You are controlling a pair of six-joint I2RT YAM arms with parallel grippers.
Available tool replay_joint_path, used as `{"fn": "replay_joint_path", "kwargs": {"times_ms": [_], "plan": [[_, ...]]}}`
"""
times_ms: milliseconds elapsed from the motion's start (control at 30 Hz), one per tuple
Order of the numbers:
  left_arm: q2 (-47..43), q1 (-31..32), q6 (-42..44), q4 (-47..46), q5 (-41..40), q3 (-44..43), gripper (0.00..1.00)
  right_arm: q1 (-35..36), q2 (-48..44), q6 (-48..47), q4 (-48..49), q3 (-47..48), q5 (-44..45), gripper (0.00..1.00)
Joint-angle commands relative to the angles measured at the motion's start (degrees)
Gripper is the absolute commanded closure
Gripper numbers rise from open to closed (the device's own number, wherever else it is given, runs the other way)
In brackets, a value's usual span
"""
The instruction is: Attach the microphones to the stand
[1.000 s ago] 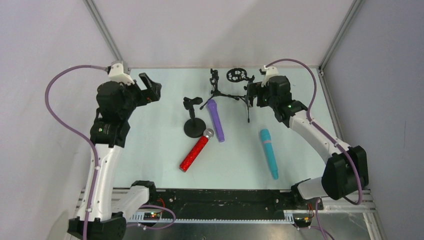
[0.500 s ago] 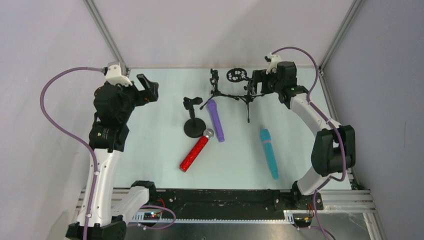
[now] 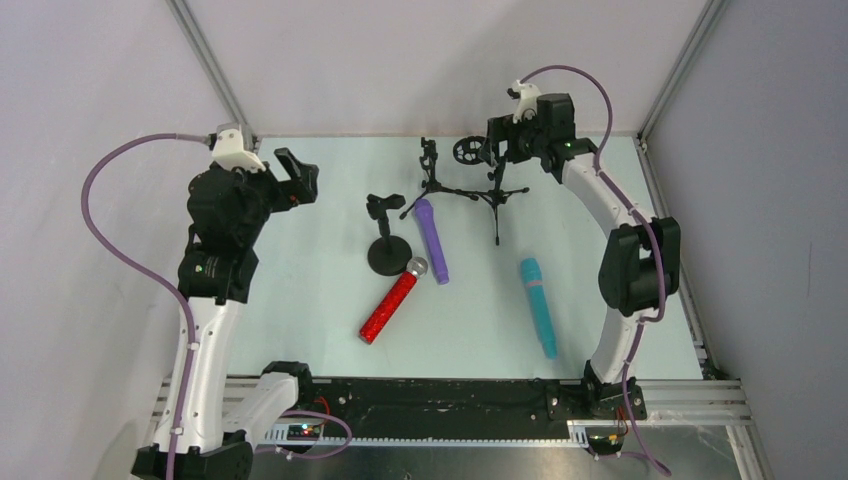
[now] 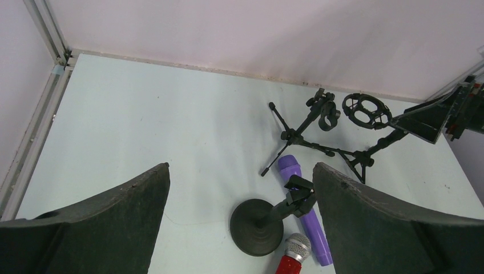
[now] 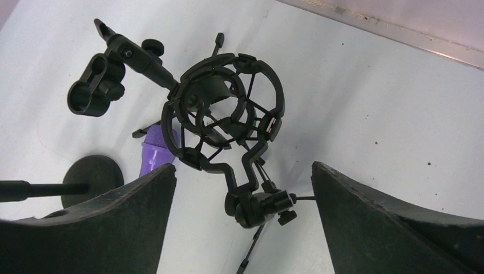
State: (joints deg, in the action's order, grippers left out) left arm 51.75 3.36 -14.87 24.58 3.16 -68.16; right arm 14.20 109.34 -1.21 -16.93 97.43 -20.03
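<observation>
Table [image 3: 300,260] pale mint, walls [image 3: 400,60] white | left gripper [image 3: 303,172] wide open, empty; right gripper [image 5: 242,166] open, empty, at shock-mount stand [image 5: 222,108]

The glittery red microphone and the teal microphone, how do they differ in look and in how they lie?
The glittery red microphone has a silver mesh head; the teal microphone has a teal head. The red one lies on a slant, its head close beside the purple microphone and the round black stand base; the teal one lies nearly straight front to back, apart from everything. Both lie flat on the table, unheld.
</observation>
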Motion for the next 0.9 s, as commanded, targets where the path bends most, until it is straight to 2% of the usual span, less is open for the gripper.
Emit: {"fn": "replay_joint_path", "kwargs": {"times_ms": [0, 267, 500, 567, 667, 833, 867], "plan": [[-0.1, -0.2, 1.8, -1.8, 1.0, 0.2, 0.04, 1.0, 1.4, -4.6, -3.7, 3.4, 0.0, 0.15], [0.2, -0.2, 2.2, -1.8, 1.4, 0.3, 0.06, 0.1, 1.6, -8.4, -3.6, 2.0, -2.0, 0.12], [0.7, -0.2, 2.1, -1.8, 1.4, 0.3, 0.04, 0.0, 3.8, -9.2, -4.2, 2.8, -1.8, 0.15], [0.8, -0.2, 2.2, -1.9, 1.4, 0.4, 0.03, 0.0, 4.3, -8.9, -4.2, 2.8, -2.2, 0.20], [1.3, -0.2, 2.6, -1.8, 2.0, 0.4, 0.02, 0.3, 4.6, -7.8, -3.8, 2.7, -2.7, 0.35], [1.8, -0.2, 2.8, -1.9, 2.7, 0.4, 0.01, 0.5, 4.3, -6.1, -2.0, 1.8, -3.4, 0.43], [1.8, -0.3, 2.8, -1.8, 2.5, 0.5, 0.00, 0.6, 4.1, -5.8, -1.8, 1.7, -3.3, 0.47]]}}
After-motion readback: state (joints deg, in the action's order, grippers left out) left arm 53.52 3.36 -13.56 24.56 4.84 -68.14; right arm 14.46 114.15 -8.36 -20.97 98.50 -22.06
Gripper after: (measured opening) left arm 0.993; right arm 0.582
